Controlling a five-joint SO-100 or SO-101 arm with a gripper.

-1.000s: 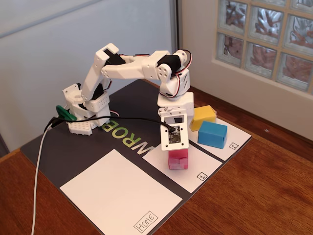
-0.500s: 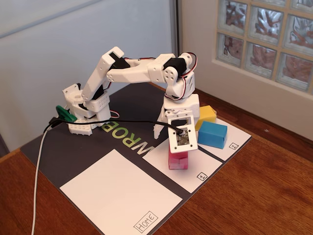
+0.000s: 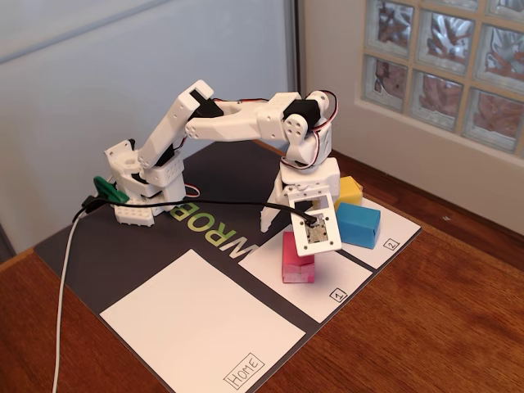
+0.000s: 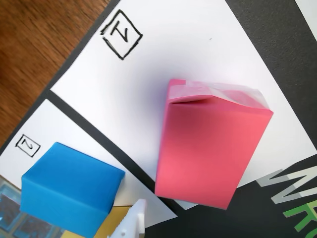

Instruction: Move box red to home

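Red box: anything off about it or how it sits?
Slightly. In the wrist view the red box has a strip of clear tape over one folded end, and it sits askew on the sheet marked 1. Otherwise it is intact and upright.

Arm: elbow extended farther toward the boxes than 1.0 s ago.
Gripper (image 3: 282, 223): opened and shifted right.
Box red (image 3: 298, 258): more exposed, now below the jaws.
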